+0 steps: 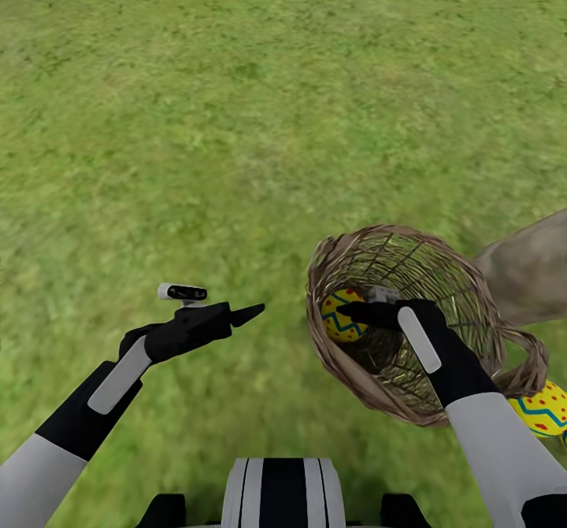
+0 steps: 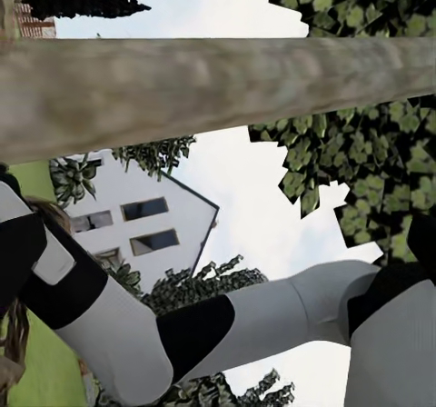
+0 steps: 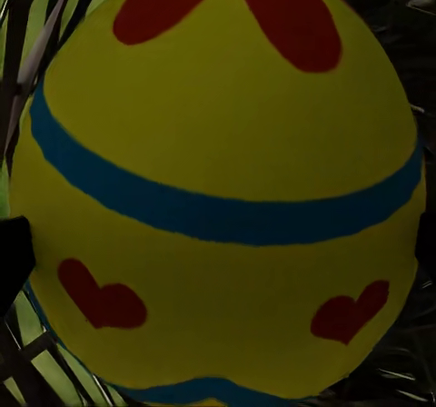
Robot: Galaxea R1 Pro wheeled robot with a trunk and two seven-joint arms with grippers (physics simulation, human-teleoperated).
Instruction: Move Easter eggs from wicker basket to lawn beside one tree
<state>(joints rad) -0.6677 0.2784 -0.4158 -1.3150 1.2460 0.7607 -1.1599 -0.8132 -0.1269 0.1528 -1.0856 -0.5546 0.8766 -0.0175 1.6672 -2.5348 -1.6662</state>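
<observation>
Since the right end effector [image 1: 353, 312] is reaching into the brown open-weave wicker basket [image 1: 346, 371] that's standing upright on the green grass lawn [image 1: 236, 119], this looks like the moment just before a pick. The yellow Easter egg with blue zigzag bands and red marks [image 1: 340, 315] sits against the inside wall of the basket, right at the fingertips, and the right wrist view is basically all egg [image 3: 218, 189]. Can't tell whether the fingers are actually clamped on it or just bracketing it.

Risk as I see it: the egg is round and smooth, so an off-centre squeeze could squirt it deeper in, or the basket could tip over when nudged.

A second egg of the same pattern [image 1: 543, 408] already lies on the grass by the pale grey-tan tree trunk [image 1: 528, 268]. The left end effector [image 1: 236, 315] hangs released over bare grass, holding nothing.
</observation>
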